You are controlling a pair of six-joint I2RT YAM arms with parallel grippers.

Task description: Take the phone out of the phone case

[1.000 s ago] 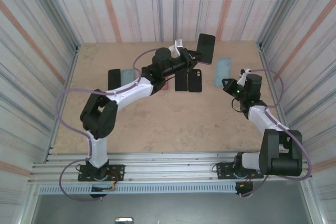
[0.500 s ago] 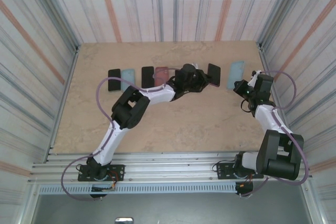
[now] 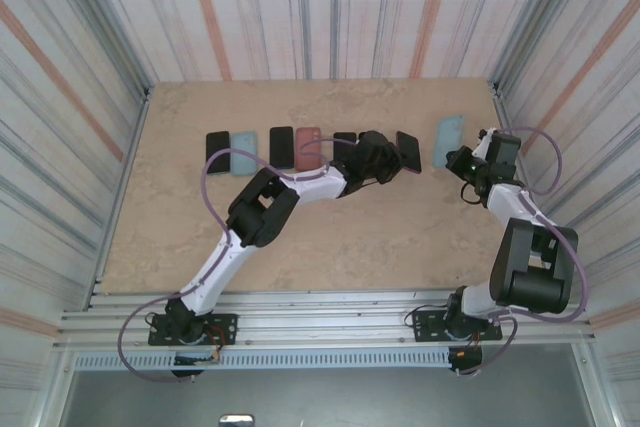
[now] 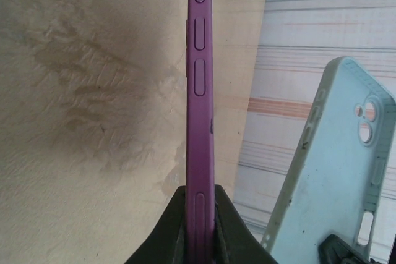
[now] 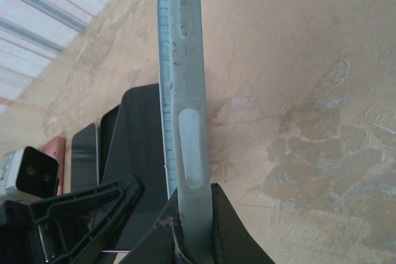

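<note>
**Marbled tabletop, striped walls: two cases held on edge**

Left gripper [image 4: 199,201]: closed across the thickness of the purple phone case [image 4: 199,78], near one end, with the side buttons facing its wrist camera. The phone [image 5: 137,153] sits inside and shows its dark face to the right wrist camera. In the top view, case and phone appear held above the table [image 3: 200,217], toward the far middle.

Right gripper [image 5: 190,207]: pinched the same way on a pale blue case [image 5: 182,78], near the purple one but apart. It looks empty, with no phone inside.

Handling, our judgement:
- The case looks soft, matte and grippy, and should flex at the corners.
- The phone is stiff, slick-faced and breakable, and carries most of the weight.
- Best hold: peel the case rim at a corner and take the phone by its long edges.

Count:
- Two pieces are held.
- At least five lie flat in a row: black handset [image 3: 217,151], pale blue piece [image 3: 243,152], second black handset [image 3: 282,146], reddish piece [image 3: 307,146], and a dark piece [image 3: 345,138] partly behind the left arm.
</note>
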